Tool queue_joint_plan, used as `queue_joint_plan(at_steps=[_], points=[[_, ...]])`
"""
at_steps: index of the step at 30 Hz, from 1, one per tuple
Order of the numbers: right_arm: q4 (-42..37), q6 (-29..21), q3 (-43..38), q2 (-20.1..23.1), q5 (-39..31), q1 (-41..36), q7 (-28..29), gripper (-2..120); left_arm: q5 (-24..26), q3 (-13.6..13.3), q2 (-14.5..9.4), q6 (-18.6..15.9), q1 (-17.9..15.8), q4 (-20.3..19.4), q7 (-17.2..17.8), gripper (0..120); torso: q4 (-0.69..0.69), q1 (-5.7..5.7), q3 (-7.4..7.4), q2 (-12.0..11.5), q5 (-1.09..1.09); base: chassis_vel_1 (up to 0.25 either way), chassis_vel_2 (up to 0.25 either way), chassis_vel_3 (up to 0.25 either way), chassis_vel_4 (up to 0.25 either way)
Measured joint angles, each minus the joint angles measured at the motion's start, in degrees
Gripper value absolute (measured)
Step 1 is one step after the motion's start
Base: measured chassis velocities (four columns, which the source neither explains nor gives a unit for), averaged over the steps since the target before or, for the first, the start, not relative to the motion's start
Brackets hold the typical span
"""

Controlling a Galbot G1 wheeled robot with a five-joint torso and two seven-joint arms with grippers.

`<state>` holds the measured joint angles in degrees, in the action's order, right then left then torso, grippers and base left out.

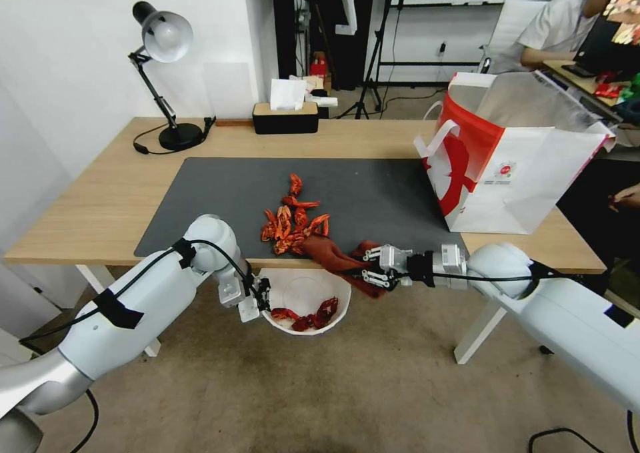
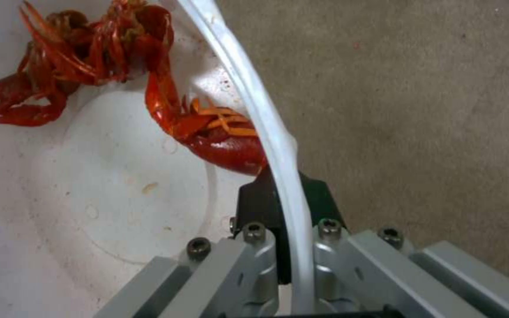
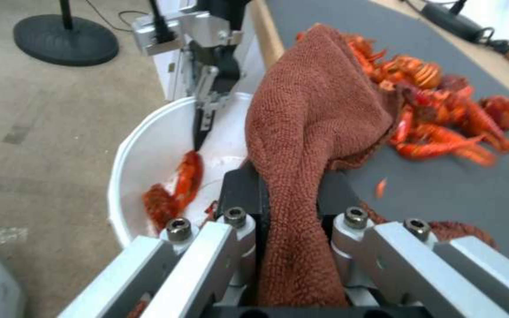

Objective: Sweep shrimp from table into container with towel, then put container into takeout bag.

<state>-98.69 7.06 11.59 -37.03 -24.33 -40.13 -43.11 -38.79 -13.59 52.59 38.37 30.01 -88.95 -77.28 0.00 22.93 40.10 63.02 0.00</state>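
**Operator:** Nearest the head camera, what does each arm carry?

**Robot:** Left gripper [image 1: 257, 300] is clamped on the rim of the container [image 1: 293, 286], one finger inside the wall and one outside, holding it below the front edge of the table [image 1: 100, 200], over the floor. My right gripper [image 1: 371, 266] is clenched on the towel [image 1: 337, 256], whose free end lies on the grey mat [image 1: 373, 193] at the table's front edge.

**Operator:** Location of the shrimp?

**Robot:** Most of the shrimp [image 1: 293, 223] lie in a pile on the mat, touching the towel's far end. A few pieces sit inside the container, against the wall nearest me.

**Operator:** Confirm from the wrist cameras.

**Robot:** Left wrist view: the container [image 2: 89, 185] rim passes between my fingers [image 2: 254, 203], with shrimp [image 2: 207, 132] just beside them. Right wrist view: the towel [image 3: 307, 132] runs up between my fingers [image 3: 240, 194].

**Operator:** Takeout bag?

**Robot:** Takeout bag [image 1: 513, 166] stands upright and open on the table's right end, well apart from the pile.
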Motion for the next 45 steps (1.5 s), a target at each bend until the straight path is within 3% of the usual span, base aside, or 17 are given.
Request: queue_joint_plan(at_steps=[37,45], points=[[-6.46,-1.04,-7.19,2.85,0.59,-12.31,-2.33,9,-0.09,1.04,-0.21,-0.04,1.24,-0.49,-0.05,0,0.0,-0.01,0.0,0.0,0.01,0.0,0.0,0.0,0.0],[-9.68,-2.63,-11.09,3.92,-4.47,-13.62,-1.29,9,-0.23,0.55,-0.11,0.01,0.66,-0.29,-0.06,0,0.0,-0.02,0.0,0.0,0.0,0.0,0.0,0.0,0.0]])
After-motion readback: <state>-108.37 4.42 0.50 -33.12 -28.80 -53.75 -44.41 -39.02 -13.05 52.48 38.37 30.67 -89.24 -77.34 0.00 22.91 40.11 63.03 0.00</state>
